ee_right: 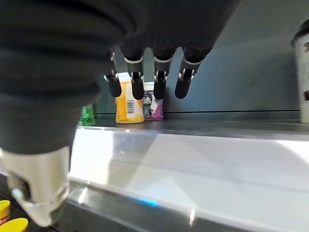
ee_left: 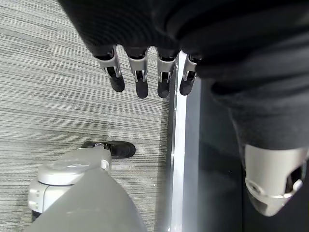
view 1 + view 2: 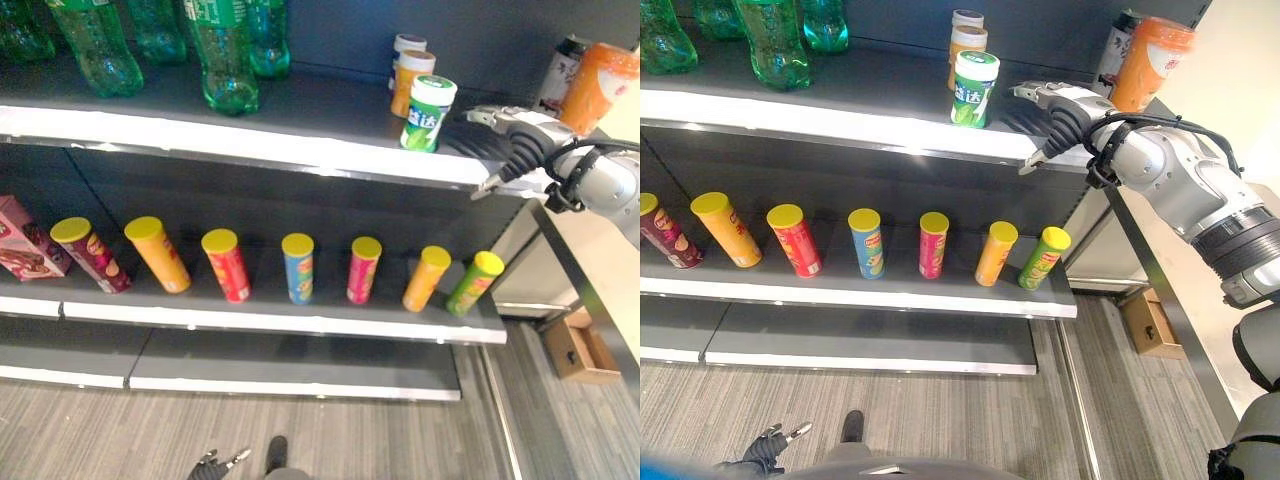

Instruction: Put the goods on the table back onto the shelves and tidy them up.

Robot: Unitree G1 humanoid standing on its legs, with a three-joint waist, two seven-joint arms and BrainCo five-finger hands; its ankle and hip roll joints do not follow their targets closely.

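So the robot's right hand (image 3: 1060, 115) is up at the front edge of the upper shelf (image 3: 840, 120), fingers straight and relaxed, nothing in it, just beside a green and white canister (image 3: 974, 88) that stands upright with its long axis vertical and white lid on top. My guess is that canister is the item being shelved, and it sits a bit forward of an orange and a purple bottle lined up one behind the other, so it may want a nudge back. An orange-wrapped bottle (image 3: 1149, 62) stands near the shelf's right end, green soda bottles (image 3: 220, 50) at the left. One shelf down, a row of chip tubes (image 3: 297, 268) is evenly spaced, each leaning back with its yellow lid up. The left hand (image 3: 215, 465) hangs low over the floor, fingers loose and holding nothing. Looks mostly done to me, though I can't see any table to check.
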